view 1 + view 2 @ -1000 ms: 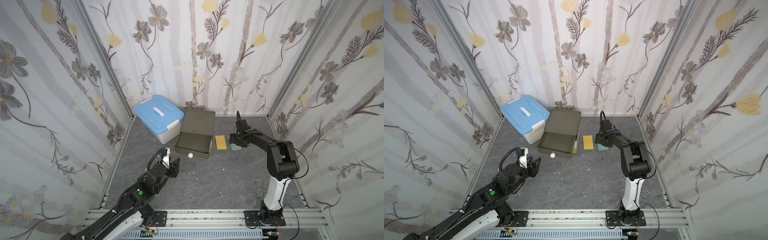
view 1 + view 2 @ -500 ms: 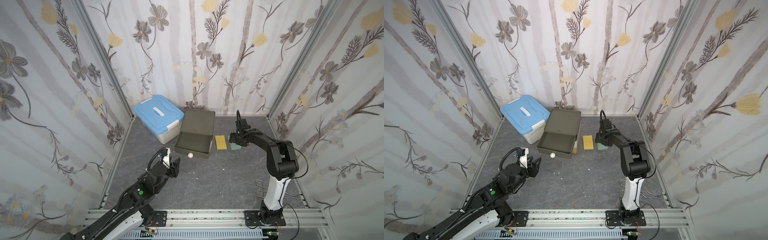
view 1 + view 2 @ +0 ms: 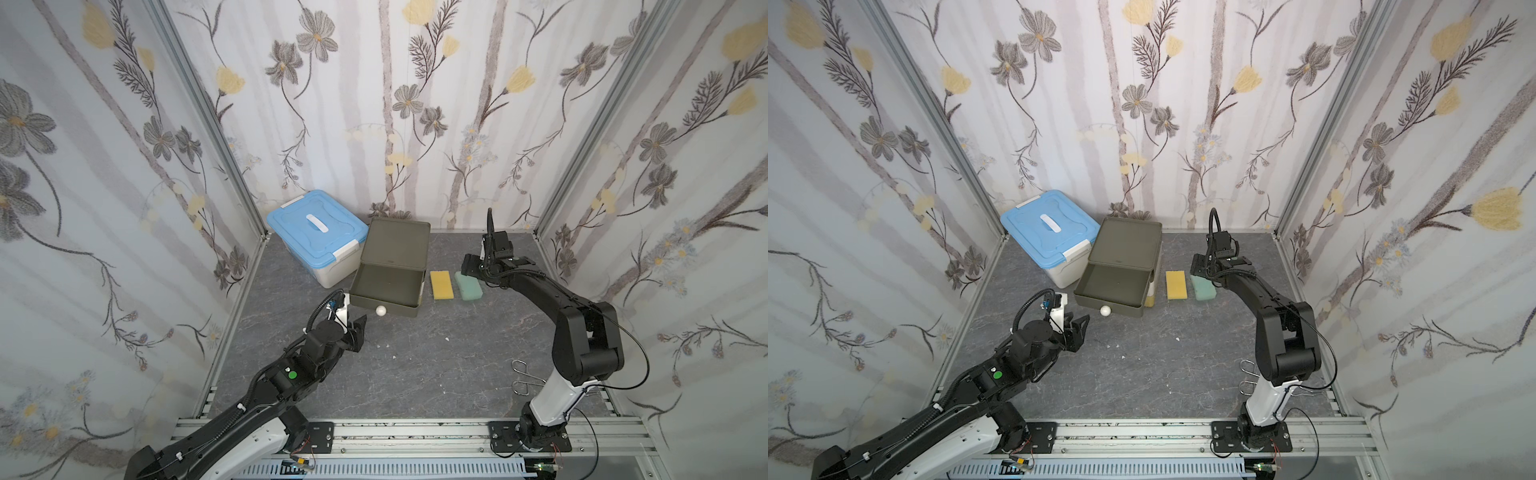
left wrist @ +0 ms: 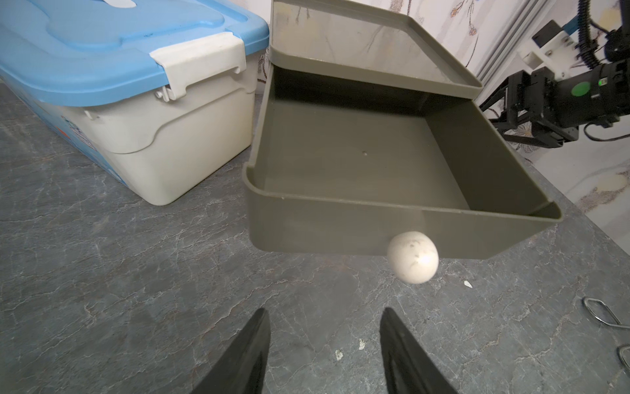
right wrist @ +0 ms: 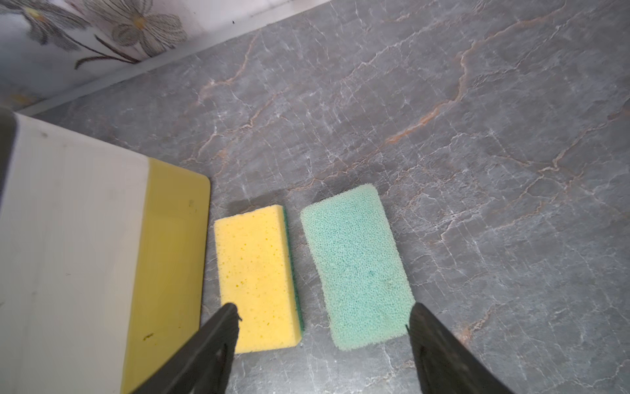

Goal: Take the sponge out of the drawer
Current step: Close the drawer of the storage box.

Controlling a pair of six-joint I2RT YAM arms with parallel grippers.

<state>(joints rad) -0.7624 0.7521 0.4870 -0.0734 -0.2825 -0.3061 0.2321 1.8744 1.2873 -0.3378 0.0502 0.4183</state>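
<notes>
I'm seeing the drawer (image 4: 324, 221) standing pulled out, its white knob (image 4: 412, 257) sitting just ahead of my left gripper (image 4: 324, 312), whose jaws are standing apart, holding nothing. The yellow sponge (image 5: 257, 276) and green sponge (image 5: 356, 266) are lying side by side on the worktop (image 5: 477, 136), just beside the drawer unit. My right gripper (image 5: 323, 308) is hovering over them, jaws spread wide, gripping neither.

Two sponges counted: one yellow sponge (image 3: 441, 284), one green sponge (image 3: 468, 285). One olive drawer (image 3: 388, 282) with one white knob (image 3: 380, 310). One storage box (image 3: 318, 228), blue lid. Two grippers: left gripper (image 4: 324, 312), right gripper (image 5: 323, 308). Some wire clips (image 3: 523, 374), number unclear.
</notes>
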